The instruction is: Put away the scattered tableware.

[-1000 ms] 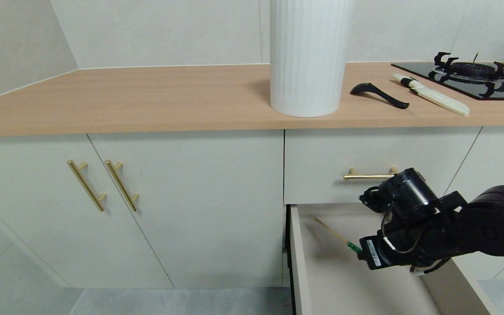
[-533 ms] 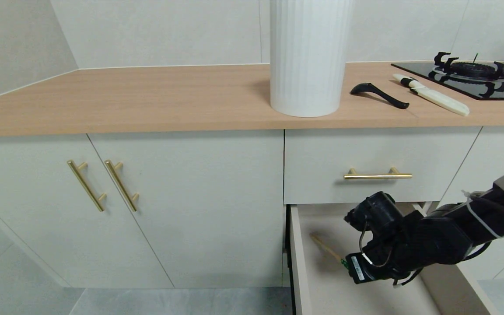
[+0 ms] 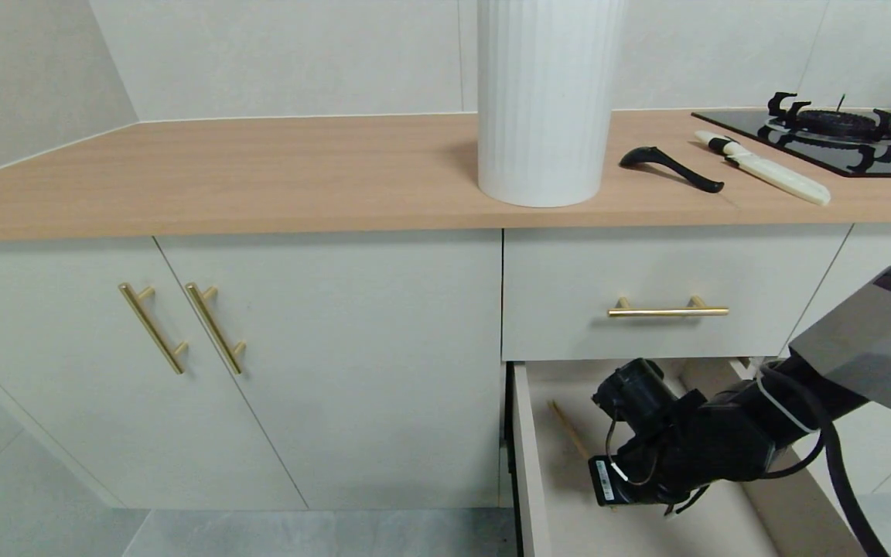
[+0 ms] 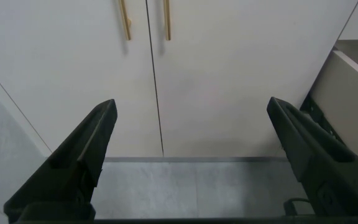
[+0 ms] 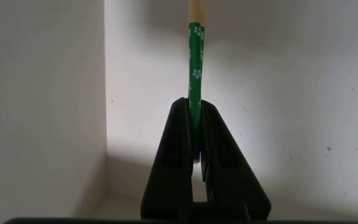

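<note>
A pair of wooden chopsticks (image 3: pixel 569 430) with green patterned ends (image 5: pixel 195 50) is held low inside the open lower drawer (image 3: pixel 527 464), near its left wall. My right gripper (image 3: pixel 605 480) is shut on the green ends (image 5: pixel 195 109). On the counter lie a black spoon (image 3: pixel 670 168) and a white knife (image 3: pixel 762 168) with a black band on its handle. My left gripper (image 4: pixel 191 130) is open and holds nothing. It faces the cabinet doors (image 4: pixel 229 74) just above the floor.
A tall white ribbed container (image 3: pixel 542 100) stands on the wooden counter (image 3: pixel 260 170), with a gas hob (image 3: pixel 840 131) at the far right. A shut drawer with a gold handle (image 3: pixel 667 311) sits above the open one. Two gold door handles (image 3: pixel 182 329) are at the left.
My right arm has moved left and down, deeper into the open drawer, carrying the chopsticks. Their tips now lie closer to the drawer's left wall.
</note>
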{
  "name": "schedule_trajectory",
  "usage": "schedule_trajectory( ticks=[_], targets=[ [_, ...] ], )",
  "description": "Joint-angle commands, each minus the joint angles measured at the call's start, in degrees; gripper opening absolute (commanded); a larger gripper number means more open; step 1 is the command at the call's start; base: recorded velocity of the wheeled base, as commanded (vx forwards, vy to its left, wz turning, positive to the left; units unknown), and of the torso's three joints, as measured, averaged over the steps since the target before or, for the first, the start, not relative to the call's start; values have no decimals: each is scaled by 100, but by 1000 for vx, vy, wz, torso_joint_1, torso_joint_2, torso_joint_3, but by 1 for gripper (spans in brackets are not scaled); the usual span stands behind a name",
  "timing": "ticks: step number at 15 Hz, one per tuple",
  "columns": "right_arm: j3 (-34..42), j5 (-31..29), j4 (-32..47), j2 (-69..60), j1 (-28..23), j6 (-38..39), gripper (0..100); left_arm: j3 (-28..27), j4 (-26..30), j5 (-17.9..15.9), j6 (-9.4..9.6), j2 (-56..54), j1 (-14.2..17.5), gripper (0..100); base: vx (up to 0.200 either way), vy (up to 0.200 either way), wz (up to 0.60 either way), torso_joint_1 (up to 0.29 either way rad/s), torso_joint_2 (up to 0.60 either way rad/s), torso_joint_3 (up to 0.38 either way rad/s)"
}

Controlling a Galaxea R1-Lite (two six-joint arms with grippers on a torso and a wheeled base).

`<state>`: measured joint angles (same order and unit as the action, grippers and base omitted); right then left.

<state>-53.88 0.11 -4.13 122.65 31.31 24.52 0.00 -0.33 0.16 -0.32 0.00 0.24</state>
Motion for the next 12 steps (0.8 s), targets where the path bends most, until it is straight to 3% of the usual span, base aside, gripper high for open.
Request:
schedule_trajectory(
  ticks=[1,7,8,12],
  targets=[
    [-35,-20,0,163,7,9,0,0,-2,2,-3,9,2,100,0,0,0,0,0,0],
    [-52,-72,0,312,69,18,0,0,-2,2,-3,0,2,100,0,0,0,0,0,0],
    [-61,-90,9,321,77,27,100,0,-2,2,-3,9,2,100,0,0,0,0,0,0],
    [-52,-99,9,312,77,27,100,0,-2,2,-3,9,2,100,0,0,0,0,0,0]
  ],
)
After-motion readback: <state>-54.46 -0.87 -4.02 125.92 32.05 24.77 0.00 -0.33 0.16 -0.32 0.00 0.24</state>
